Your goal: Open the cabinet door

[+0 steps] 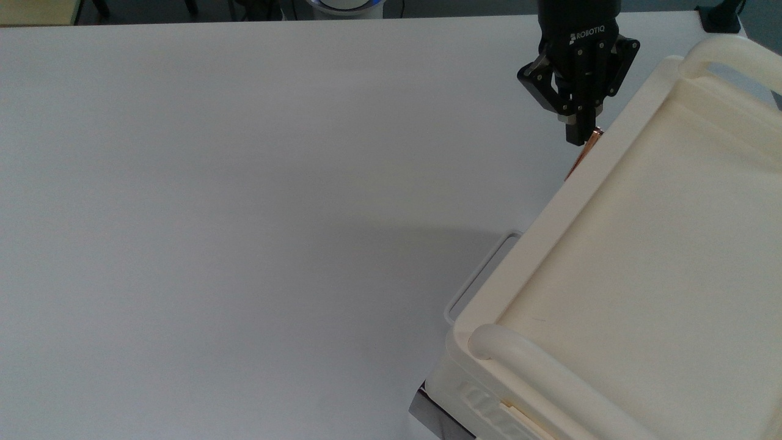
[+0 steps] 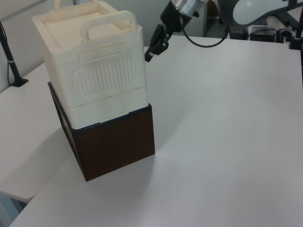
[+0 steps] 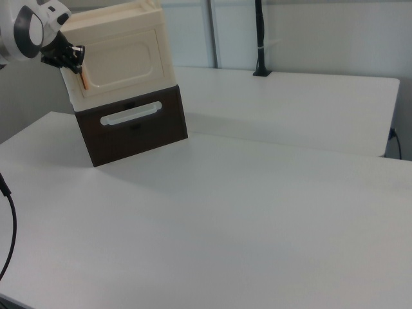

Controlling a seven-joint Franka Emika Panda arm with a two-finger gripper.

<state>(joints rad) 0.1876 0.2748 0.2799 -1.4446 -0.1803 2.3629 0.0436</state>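
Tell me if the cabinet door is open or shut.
Shut: the cabinet door lies flush in the cabinet front, gripper at its copper handle.

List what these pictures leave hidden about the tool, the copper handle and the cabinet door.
- Top view: the cabinet door's face, hidden under the cabinet's tray top; a sliver of copper handle shows.
- Left view: the handle, hidden behind the cabinet corner beside the tool.
- Right view: the tool's grip on the handle, too small to judge.
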